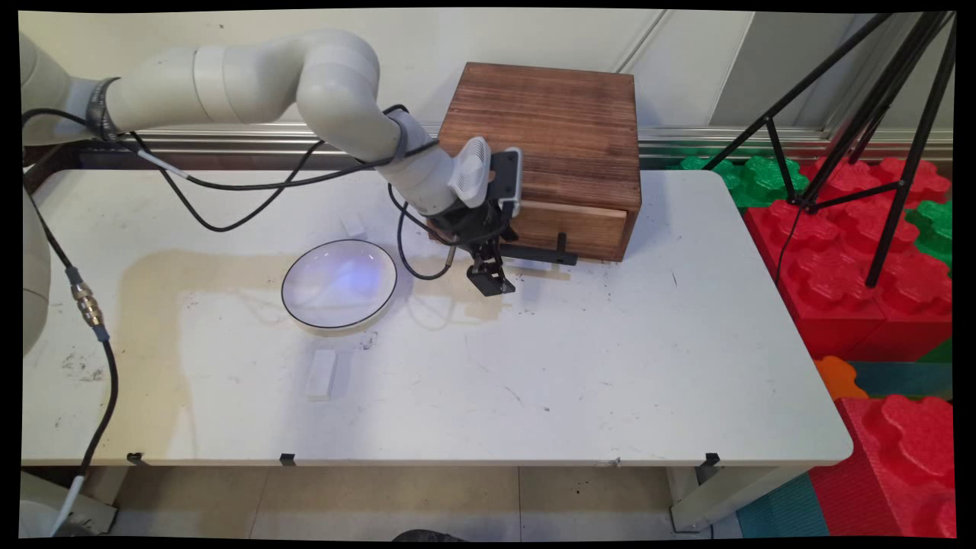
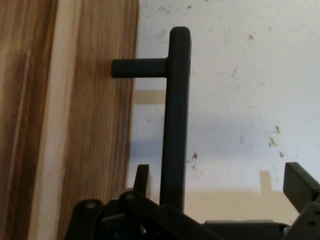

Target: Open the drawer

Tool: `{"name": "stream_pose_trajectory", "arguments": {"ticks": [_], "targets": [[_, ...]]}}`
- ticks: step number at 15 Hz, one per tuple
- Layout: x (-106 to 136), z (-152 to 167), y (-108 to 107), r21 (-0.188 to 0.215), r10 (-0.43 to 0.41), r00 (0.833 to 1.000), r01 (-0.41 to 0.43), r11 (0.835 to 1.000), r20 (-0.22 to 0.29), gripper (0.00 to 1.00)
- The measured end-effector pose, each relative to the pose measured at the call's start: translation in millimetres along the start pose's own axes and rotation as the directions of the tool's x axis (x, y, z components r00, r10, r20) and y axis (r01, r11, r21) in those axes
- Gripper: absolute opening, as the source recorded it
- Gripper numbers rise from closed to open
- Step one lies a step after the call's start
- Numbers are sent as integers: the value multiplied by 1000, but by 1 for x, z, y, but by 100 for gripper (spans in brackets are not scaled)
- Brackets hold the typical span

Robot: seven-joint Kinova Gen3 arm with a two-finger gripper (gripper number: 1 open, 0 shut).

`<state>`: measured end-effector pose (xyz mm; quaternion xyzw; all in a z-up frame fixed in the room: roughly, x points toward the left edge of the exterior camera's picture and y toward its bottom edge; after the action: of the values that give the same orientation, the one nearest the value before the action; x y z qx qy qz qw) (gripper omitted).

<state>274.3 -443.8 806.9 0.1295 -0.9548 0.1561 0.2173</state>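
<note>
Hand (image 1: pixel 492 276) open, fingers either side of the black bar handle (image 2: pixel 175 120) on the wooden drawer box (image 1: pixel 553 145) at the counter's (image 1: pixel 610 366) far edge. Handle rigid, probably smooth; best gripped mid-bar. Box looks heavy.

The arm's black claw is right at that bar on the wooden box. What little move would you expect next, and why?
Probably closing the hand on the black handle. The handle already runs between its two spread fingers, in front of the wooden drawer box, so nothing is gripped yet.

Drawer box (image 1: pixel 560 130) at table's (image 1: pixel 610 366) back, plate (image 1: pixel 339 284) left of it, block (image 1: pixel 321 374) before plate.
</note>
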Motion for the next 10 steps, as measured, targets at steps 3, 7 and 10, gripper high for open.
{"name": "stream_pose_trajectory", "arguments": {"ticks": [3, 7, 10], "targets": [[4, 7, 4, -6, 15, 1000, -15, 1000, 4, 100], [9, 12, 13, -18, 32, 999, -32, 999, 5, 100], [13, 14, 21, -29, 42, 999, -41, 999, 3, 100]]}}
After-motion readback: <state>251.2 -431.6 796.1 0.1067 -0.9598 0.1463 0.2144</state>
